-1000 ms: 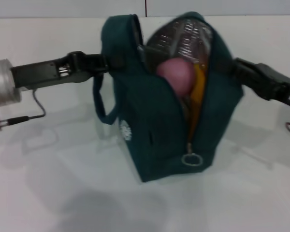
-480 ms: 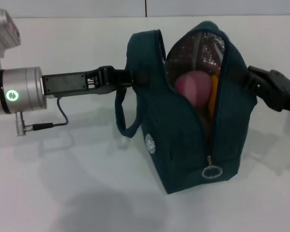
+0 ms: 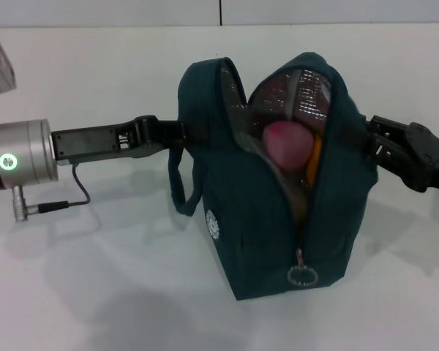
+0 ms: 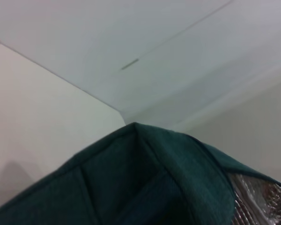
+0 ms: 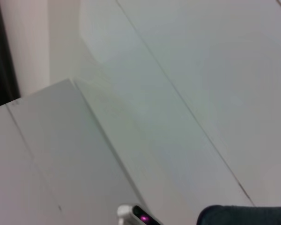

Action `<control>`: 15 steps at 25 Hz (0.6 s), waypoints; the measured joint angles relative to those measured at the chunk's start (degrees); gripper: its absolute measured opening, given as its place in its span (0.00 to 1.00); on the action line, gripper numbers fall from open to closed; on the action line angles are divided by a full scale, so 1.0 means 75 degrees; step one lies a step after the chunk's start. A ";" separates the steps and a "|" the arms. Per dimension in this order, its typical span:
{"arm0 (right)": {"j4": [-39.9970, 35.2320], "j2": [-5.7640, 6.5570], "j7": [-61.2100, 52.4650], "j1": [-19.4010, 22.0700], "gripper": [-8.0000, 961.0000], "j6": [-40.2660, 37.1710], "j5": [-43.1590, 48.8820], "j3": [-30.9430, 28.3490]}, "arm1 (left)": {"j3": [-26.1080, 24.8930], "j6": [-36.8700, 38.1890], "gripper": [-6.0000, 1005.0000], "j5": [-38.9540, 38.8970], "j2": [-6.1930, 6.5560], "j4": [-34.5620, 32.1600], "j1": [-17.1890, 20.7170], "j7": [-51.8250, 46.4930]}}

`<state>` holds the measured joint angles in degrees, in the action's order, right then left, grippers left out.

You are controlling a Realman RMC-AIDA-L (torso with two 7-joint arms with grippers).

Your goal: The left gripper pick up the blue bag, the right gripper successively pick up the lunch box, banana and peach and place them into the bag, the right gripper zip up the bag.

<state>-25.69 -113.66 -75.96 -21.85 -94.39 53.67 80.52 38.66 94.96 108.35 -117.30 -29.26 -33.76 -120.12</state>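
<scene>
Blue bag (image 3: 271,197) stands open mid-tabletop (image 3: 95,292), left gripper (image 3: 177,131) clenched on its rim; right gripper (image 3: 373,142) jaws hidden, can't tell.

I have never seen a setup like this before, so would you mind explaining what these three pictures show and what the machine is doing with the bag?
This is a robot with two arms, each ending in a pincer. The wide picture comes from a camera on its head, looking down at a white table. The other two come from cameras on its wrists; they show mostly pale surfaces and a bit of the bag's fabric.

On the table stands a large dark teal-blue fabric bag with silver foil lining. Its zip is open, the ring zip pull low at the front. Inside you can see a small pink round peach and a strip of yellow-orange banana beside it.

The left pincer meets the bag's top edge at one side, apparently holding it; the right pincer is against the opposite side.
</scene>
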 joint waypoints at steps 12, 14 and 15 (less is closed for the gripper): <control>0.0023 -0.0021 0.1003 0.0768 0.64 -0.0691 0.0010 -0.0182 | 0.0179 0.0240 0.11 0.0018 -0.0038 0.0000 0.0017 0.0000; 0.0032 -0.0003 0.1304 0.0937 0.72 -0.0885 0.0137 -0.0180 | 0.0181 0.0238 0.11 0.0017 -0.0038 0.0000 0.0024 0.0010; 0.0034 -0.0008 0.1540 0.1016 0.73 -0.1004 0.0319 -0.0179 | 0.0182 0.0235 0.11 0.0017 -0.0039 0.0000 0.0039 0.0015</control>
<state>-25.44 -113.72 -64.41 -14.23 -101.92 56.07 79.18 40.02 96.72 108.48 -117.59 -29.26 -33.46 -120.01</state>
